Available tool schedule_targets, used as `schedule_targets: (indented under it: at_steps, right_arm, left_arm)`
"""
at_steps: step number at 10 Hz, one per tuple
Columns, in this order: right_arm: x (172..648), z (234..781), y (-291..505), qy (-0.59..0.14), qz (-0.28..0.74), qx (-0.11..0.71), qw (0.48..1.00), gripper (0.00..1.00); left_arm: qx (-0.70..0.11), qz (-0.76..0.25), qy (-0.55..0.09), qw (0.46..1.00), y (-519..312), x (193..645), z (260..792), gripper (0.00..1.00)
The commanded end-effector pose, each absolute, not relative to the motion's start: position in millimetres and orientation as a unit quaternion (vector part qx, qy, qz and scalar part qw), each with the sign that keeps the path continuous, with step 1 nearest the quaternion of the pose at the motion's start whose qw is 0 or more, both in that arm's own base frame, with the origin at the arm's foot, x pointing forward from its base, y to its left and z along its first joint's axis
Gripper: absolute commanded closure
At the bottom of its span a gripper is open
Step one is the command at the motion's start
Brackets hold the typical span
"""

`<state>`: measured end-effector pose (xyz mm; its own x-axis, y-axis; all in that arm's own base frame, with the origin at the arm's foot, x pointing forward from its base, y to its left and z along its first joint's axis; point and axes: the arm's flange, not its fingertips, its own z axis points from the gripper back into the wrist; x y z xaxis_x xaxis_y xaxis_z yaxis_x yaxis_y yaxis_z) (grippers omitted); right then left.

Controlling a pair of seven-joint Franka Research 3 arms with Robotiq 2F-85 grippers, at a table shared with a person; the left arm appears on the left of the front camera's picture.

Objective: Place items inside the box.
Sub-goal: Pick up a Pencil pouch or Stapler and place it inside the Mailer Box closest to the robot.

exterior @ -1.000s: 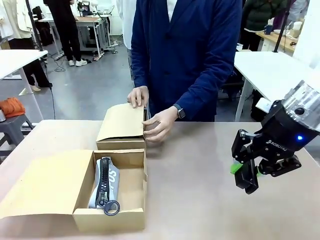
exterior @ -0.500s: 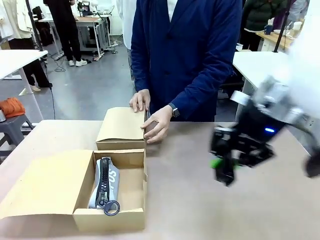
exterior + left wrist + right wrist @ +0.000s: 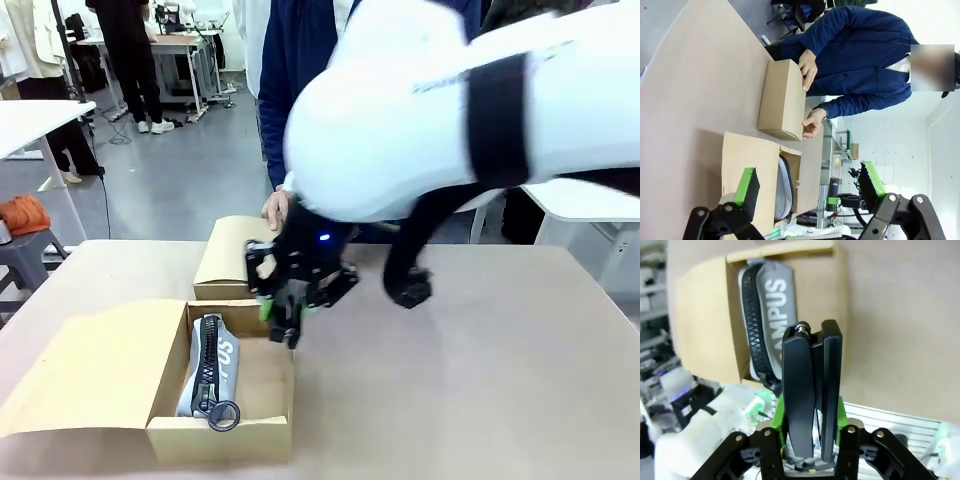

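At the near left corner of the table [image 3: 480, 380] stands the open box [image 3: 215, 440], its flap folded out to the left. The grey zip pouch [image 3: 225, 358] lies along its left side, leaving the right half of the floor bare.

Over the box's right half hangs the right gripper [image 3: 285, 315], clamped narrow on a black stapler [image 3: 812, 390] that stands on end between the green pads. It sits roughly above the bare floor, not the rim. If the stapler were let go here, it would likely land on the cardboard floor. The arm is smeared by motion blur, so a release at speed could also throw the stapler against the pouch or the near wall. A tall, end-on hold makes it likely to topple when it lands.

Just beyond, a closed box [image 3: 235, 250] sits toward the far edge with a person's hand [image 3: 275, 208] on it, close behind the arm; a swing farther out could brush it.

The left gripper [image 3: 807, 182] is spread wide with nothing in it.
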<state>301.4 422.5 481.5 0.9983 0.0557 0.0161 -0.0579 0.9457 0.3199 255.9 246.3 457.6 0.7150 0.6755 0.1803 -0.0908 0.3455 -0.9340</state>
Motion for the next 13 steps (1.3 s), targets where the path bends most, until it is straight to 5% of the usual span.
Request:
schedule_targets:
  at_steps: [1, 6, 10, 12, 13]
  right_arm:
    - [312.9, 459.2, 474.0, -0.011, 0.020, 0.113, 0.993, 0.58]
    - [310.9, 382.1, 502.6, 0.005, 0.039, 0.059, 0.998, 0.58]
    - [317.2, 391.2, 494.4, -0.001, 0.039, 0.054, 0.998, 0.58]
    - [317.5, 390.1, 496.1, 0.003, 0.048, 0.047, 0.998, 0.00]
    - [317.0, 389.9, 496.6, 0.005, 0.051, 0.048, 0.998, 0.00]
  left_arm:
    - [-0.521, 0.242, -0.293, 0.764, 246.0, 254.9, 458.0, 0.00]
    - [-0.521, 0.242, -0.293, 0.764, 246.0, 254.9, 458.0, 0.00]
    - [-0.521, 0.242, -0.293, 0.764, 246.0, 254.9, 458.0, 0.00]
    - [-0.521, 0.242, -0.293, 0.764, 246.0, 254.9, 458.0, 0.00]
    - [-0.521, 0.242, -0.293, 0.764, 246.0, 254.9, 458.0, 0.00]
